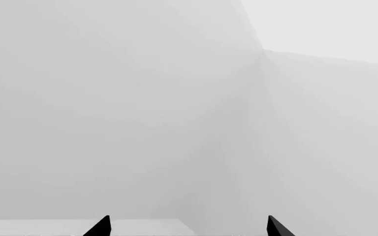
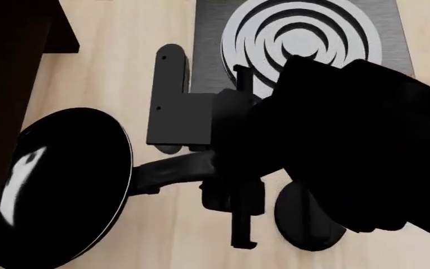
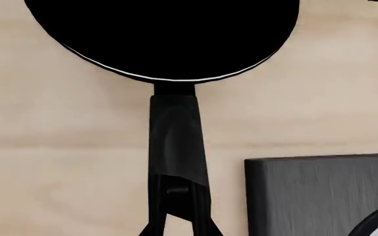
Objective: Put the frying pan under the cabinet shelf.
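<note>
The frying pan (image 2: 65, 185) is held up above the light wooden counter, black with a thin white rim, and its long handle (image 2: 174, 171) points toward my right arm. In the right wrist view the frying pan (image 3: 163, 34) fills the far side and its handle (image 3: 175, 142) runs straight into my right gripper (image 3: 177, 196), which is shut on the handle's end. The dark cabinet shelf (image 2: 6, 61) stands right beside the pan, and the pan's far edge merges with its dark boards. My left gripper (image 1: 189, 228) is open, facing only pale blank walls.
A black square burner plate (image 2: 215, 33) with concentric pale rings sits on the counter behind the handle, and its corner (image 3: 320, 196) lies close beside my right gripper. My bulky right arm (image 2: 349, 145) hides much of the counter there.
</note>
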`<state>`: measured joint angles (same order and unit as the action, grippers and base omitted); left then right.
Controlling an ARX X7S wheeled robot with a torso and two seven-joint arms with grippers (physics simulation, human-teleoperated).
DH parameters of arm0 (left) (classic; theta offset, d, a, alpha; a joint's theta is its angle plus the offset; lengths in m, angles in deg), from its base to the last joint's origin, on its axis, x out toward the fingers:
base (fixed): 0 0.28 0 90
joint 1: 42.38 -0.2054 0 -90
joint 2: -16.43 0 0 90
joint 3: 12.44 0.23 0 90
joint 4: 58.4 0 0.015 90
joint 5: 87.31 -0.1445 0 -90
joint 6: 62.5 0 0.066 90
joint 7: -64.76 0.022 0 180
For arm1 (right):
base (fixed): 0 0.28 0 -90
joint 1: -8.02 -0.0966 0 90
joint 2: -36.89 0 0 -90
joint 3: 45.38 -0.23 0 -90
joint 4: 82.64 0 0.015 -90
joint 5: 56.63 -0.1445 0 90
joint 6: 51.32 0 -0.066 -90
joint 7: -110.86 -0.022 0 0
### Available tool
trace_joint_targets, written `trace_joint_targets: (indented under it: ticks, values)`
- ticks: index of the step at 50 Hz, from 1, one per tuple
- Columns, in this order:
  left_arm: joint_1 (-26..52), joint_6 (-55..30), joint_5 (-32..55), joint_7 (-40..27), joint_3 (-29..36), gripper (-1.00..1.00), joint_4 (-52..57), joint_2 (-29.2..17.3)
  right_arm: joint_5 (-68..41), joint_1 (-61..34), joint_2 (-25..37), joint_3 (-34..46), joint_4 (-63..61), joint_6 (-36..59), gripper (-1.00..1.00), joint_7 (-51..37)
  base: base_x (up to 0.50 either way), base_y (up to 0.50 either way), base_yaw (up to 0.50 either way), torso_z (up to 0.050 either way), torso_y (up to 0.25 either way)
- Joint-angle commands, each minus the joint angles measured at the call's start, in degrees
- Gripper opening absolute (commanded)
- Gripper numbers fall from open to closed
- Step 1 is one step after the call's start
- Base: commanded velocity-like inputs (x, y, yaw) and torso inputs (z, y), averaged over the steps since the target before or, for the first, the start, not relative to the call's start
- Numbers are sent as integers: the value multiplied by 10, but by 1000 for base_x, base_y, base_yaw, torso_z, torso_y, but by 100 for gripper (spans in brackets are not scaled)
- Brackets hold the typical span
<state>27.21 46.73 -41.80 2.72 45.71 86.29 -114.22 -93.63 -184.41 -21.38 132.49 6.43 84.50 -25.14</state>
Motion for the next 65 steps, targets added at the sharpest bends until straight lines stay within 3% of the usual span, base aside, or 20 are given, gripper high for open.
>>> trace_joint_targets:
  ticks: [1,27,65]
  values:
    - [1,0,3,3,2,100,0,-1,7,12,-35,-5,34,-29,-100,-5,0,0,0,0,0]
    - [-2,4,13,13,3,100,1,-3,38,89,-99,-34,198,-157,-100,-27,0,0,0,0,1]
    - [5,2,17,21,14,100,3,-9,77,182,-273,-66,510,-391,-100,0,0,0,0,1,1]
